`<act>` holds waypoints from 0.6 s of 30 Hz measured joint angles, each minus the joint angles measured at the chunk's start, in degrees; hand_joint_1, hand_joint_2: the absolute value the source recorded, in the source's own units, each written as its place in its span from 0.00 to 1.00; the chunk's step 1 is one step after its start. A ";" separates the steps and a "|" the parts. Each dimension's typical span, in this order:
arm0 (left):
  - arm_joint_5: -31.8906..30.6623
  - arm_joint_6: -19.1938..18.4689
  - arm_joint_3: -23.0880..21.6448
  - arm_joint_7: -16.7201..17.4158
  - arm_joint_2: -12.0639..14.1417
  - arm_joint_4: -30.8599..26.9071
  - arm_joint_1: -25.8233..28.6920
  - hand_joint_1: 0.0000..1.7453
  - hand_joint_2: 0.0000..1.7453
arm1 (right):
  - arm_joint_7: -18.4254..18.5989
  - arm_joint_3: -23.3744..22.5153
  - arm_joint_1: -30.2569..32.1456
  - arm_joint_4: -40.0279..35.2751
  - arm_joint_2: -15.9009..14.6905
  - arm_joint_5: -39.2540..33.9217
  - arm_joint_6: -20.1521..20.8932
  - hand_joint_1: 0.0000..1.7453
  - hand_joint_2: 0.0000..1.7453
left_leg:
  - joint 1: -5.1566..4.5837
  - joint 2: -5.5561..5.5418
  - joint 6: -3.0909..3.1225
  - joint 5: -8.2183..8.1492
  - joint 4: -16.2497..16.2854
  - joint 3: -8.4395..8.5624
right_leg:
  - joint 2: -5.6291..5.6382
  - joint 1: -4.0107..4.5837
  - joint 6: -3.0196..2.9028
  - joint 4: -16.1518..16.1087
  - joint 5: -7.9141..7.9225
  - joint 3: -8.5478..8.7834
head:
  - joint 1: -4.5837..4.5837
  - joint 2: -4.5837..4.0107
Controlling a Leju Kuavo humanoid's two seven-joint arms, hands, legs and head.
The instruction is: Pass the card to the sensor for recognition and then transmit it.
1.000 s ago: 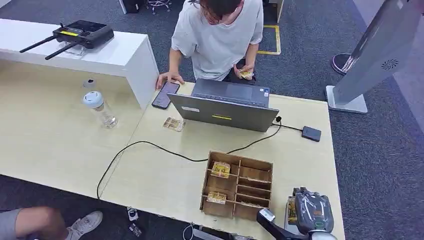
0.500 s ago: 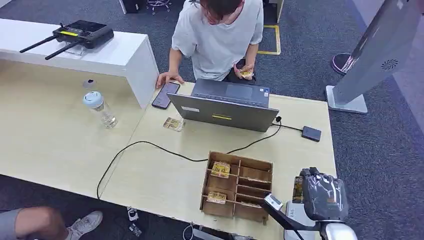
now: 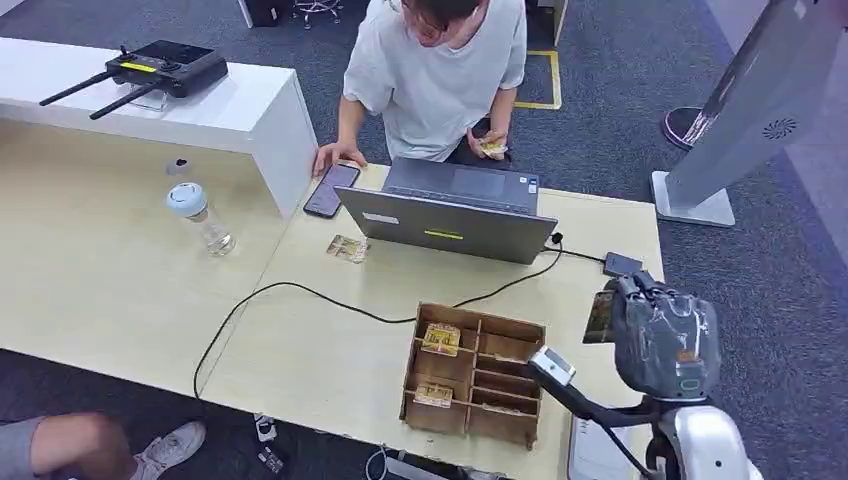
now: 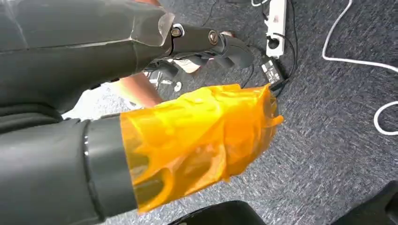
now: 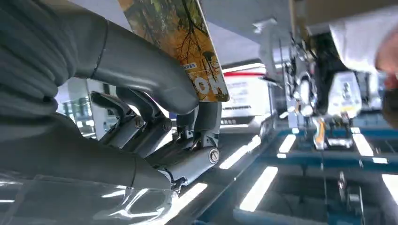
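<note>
The card (image 5: 180,42) is a thin flat rectangle printed with yellow and orange autumn foliage on dark branches, with a pale strip of small print and a round mark near one corner. The right hand (image 3: 660,335) pinches it between the thick grey thumb (image 5: 141,70) and the darker fingers (image 5: 197,140), which are curled in beneath it. In the head view the card (image 3: 600,317) stands on edge at the hand's left side, its long axis roughly upright and leaning slightly, raised above the right end of the worktop (image 3: 330,360), near the small dark sensor (image 3: 622,265) on its cable.

The right hand is glossy grey with a clear plastic wrap over its back. The left hand (image 4: 141,108) hangs over dark carpet, part of it sheathed in crinkled translucent orange film; whether its fingers are spread or curled I cannot tell.

The worktop is pale wood-grain laminate. On it sit a slotted wooden organiser box (image 3: 475,372) with cards lying in some compartments, a grey laptop (image 3: 450,210), a phone (image 3: 330,189), another card (image 3: 348,248) lying flat, and a clear bottle (image 3: 201,218) with a pale cap. A person (image 3: 435,75) in a light T-shirt sits behind the laptop.
</note>
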 joint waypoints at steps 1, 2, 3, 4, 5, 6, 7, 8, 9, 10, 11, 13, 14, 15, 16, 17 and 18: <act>-0.22 -0.09 0.00 0.00 0.00 0.00 0.00 0.00 0.00 | -0.24 0.09 -0.95 0.00 0.30 -0.41 -0.24 1.00 1.00 | 0.00 0.00 -0.01 0.01 0.00 0.00 | 0.00 0.00 -0.03 0.00 0.03 0.00 | 0.00 0.00; -0.41 -0.17 0.00 -0.02 0.00 0.00 -0.02 0.00 0.00 | -0.41 0.15 -1.83 0.00 0.74 -1.32 -0.60 1.00 1.00 | 0.00 0.00 -0.02 0.01 0.00 0.00 | 0.00 0.00 -0.03 0.00 0.03 0.00 | 0.00 0.00; -0.52 -0.22 0.00 -0.04 0.00 0.00 -0.02 0.00 0.00 | -0.78 0.17 -2.65 0.00 1.09 -2.12 -0.91 1.00 1.00 | 0.00 0.00 -0.02 0.02 0.00 0.00 | 0.00 0.00 -0.03 0.00 0.03 0.00 | 0.00 0.00; -0.79 -0.28 -0.02 -0.11 0.00 0.00 -0.03 0.00 0.00 | -0.98 0.20 -3.50 0.04 1.48 -2.51 -0.98 1.00 1.00 | 0.00 0.00 -0.02 0.02 0.00 0.00 | 0.00 0.00 -0.03 0.00 0.04 0.00 | 0.00 0.00; -0.98 -0.33 -0.04 -0.20 0.00 0.00 -0.06 0.00 0.00 | -1.11 0.24 -4.39 0.09 1.81 -2.75 -1.03 1.00 1.00 | 0.00 0.00 -0.02 0.02 0.00 0.00 | 0.00 0.00 -0.03 0.01 0.05 0.00 | 0.00 0.00; -1.14 -0.41 -0.09 -0.37 0.00 0.00 -0.10 0.00 0.00 | -1.18 0.28 -5.08 0.17 2.16 -3.21 -1.16 1.00 1.00 | 0.00 0.00 -0.02 0.02 0.00 0.00 | 0.00 0.00 -0.03 0.01 0.05 0.00 | 0.00 0.00; -1.37 -0.54 -0.11 -0.42 0.00 0.00 -0.17 0.00 0.00 | -1.25 0.31 -5.97 0.32 2.51 -3.45 -1.18 1.00 1.00 | 0.00 0.00 -0.04 0.04 0.00 0.00 | 0.00 0.00 -0.03 0.01 0.05 0.00 | 0.00 0.00; -1.51 -0.68 -0.15 -0.44 0.00 0.00 -0.25 0.00 0.00 | -1.29 0.35 -6.77 0.50 2.86 -3.76 -1.22 1.00 1.00 | 0.00 -0.01 -0.04 0.04 0.00 -0.01 | 0.00 0.00 -0.04 0.01 0.06 0.00 | 0.00 0.00; -1.75 -0.81 -0.20 -0.48 0.00 0.00 -0.31 0.00 0.00 | -1.35 0.37 -7.64 0.70 3.17 -4.02 -1.20 1.00 1.00 | 0.00 -0.01 -0.04 0.05 0.00 0.00 | 0.00 0.00 -0.05 0.01 0.07 0.00 | 0.00 0.00; -1.90 -0.85 -0.24 -0.52 0.00 0.00 -0.35 0.00 0.00 | -1.42 0.37 -8.46 0.92 3.47 -4.42 -1.16 1.00 1.00 | 0.00 0.00 -0.03 0.05 0.00 0.00 | 0.00 0.00 -0.06 0.01 0.08 0.00 | 0.00 0.00; -2.05 -0.87 -0.33 -0.55 0.00 0.00 -0.41 0.00 0.00 | -1.57 0.37 -9.34 1.23 3.85 -4.99 -1.05 1.00 1.00 | 0.00 0.00 -0.03 0.06 0.00 0.00 | 0.00 0.00 -0.06 0.01 0.08 0.00 | 0.00 0.00; -2.32 -0.98 -0.72 -0.61 0.00 0.00 -0.46 0.00 0.00 | -1.94 0.37 -10.95 1.93 4.41 -5.90 -0.66 1.00 1.00 | 0.00 0.00 -0.02 0.06 0.00 0.00 | 0.00 0.00 -0.06 0.01 0.08 0.00 | 0.00 0.00; -2.45 -1.03 -0.94 -0.63 0.00 0.00 -0.47 0.00 0.00 | -2.10 0.39 -11.80 2.27 4.76 -6.27 -0.48 1.00 1.00 | 0.00 0.00 -0.02 0.06 0.00 0.00 | 0.00 0.00 -0.06 0.01 0.08 0.00 | 0.00 0.00; -2.60 -1.05 -1.12 -0.63 0.00 0.00 -0.49 0.00 0.00 | -2.10 0.39 -12.52 2.56 5.03 -6.32 -0.26 1.00 1.00 | 0.00 0.00 -0.03 0.06 0.00 0.00 | 0.00 0.00 -0.07 0.01 0.08 0.00 | 0.00 0.00; -2.80 -1.16 -1.20 -0.63 0.00 0.00 -0.53 0.00 0.00 | -2.10 0.39 -13.18 2.88 5.33 -6.55 -0.13 1.00 1.00 | 0.00 0.00 -0.03 0.07 0.00 0.00 | 0.00 0.00 -0.07 0.02 0.09 0.00 | 0.00 0.00; -2.93 -1.20 -1.27 -0.63 0.00 0.00 -0.56 0.00 0.00 | -2.10 0.39 -13.79 3.15 5.62 -6.78 0.00 1.00 1.00 | 0.00 -0.01 -0.03 0.07 0.00 0.00 | -0.01 0.00 -0.07 0.02 0.09 0.00 | 0.00 0.00; -3.08 -1.29 -1.38 -0.63 0.00 0.00 -0.60 0.00 0.00 | -2.10 0.41 -14.48 3.48 5.84 -6.82 0.22 1.00 1.00 | 0.00 -0.01 -0.03 0.07 0.00 0.00 | -0.01 0.00 -0.07 0.02 0.09 0.00 | 0.00 0.00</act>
